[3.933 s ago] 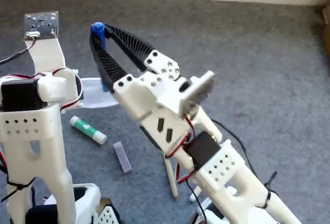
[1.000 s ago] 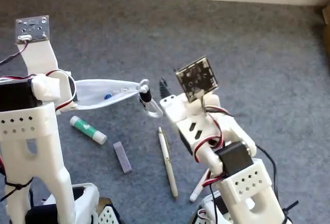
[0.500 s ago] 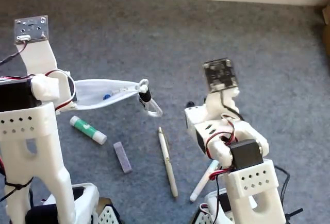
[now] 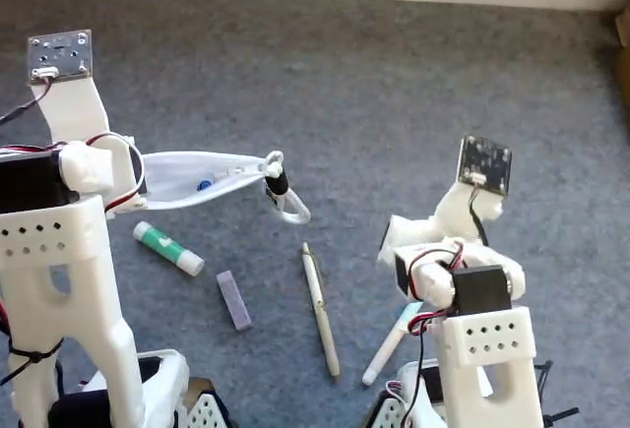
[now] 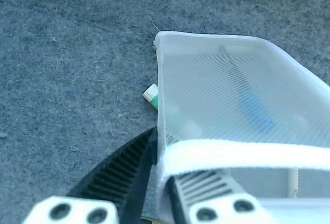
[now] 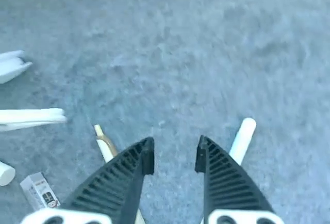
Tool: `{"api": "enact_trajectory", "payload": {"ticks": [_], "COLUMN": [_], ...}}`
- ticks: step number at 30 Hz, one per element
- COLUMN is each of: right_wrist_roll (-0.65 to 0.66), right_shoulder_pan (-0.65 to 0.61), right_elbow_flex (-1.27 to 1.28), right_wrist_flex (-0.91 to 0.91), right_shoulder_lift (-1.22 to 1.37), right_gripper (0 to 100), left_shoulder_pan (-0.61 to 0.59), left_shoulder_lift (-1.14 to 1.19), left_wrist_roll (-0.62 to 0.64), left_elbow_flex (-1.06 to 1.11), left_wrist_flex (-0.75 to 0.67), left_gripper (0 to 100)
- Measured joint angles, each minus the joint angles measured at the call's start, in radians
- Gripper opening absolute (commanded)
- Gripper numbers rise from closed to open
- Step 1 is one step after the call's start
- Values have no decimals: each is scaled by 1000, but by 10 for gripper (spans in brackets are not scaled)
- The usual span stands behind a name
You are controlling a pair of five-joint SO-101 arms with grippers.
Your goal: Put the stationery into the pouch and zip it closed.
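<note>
The left gripper (image 5: 162, 157) is pinching one edge of the white see-through pouch (image 4: 202, 180), on the left side of the grey carpet (image 4: 394, 84). A blue thing (image 5: 252, 108) is inside the pouch. A green and white glue stick (image 4: 169, 248) lies on the near side of the pouch, and a small purple block (image 4: 233, 300) lies close by. A cream pen (image 4: 320, 308) lies in the middle, with a white marker (image 4: 386, 349) to its right. The right gripper (image 6: 174, 149) has its fingers spread apart with nothing in them, above the carpet between the pen and the marker
</note>
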Motion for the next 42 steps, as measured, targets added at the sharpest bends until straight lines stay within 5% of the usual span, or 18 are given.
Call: {"api": "enact_trajectory", "payload": {"ticks": [7,19,33,42], "right_wrist_roll": [-18,-92,-37,-31], "right_shoulder_pan": [49,196,201,207], "right_elbow_flex": [52,49,166,186], "right_wrist_flex": [0,-112,-425,-453], "right_shoulder_lift": [18,500,528,522], "right_gripper": [131,131,130,130], "left_shoulder_pan": [0,-5,-5,-5], "left_shoulder_lift": [0,-31,-31,-31], "left_wrist_roll": [0,-41,-41,-44], "left_elbow_flex": [0,78,78,78], "left_wrist_flex": [0,-3,-9,-11], "left_gripper": [5,5,5,5]}}
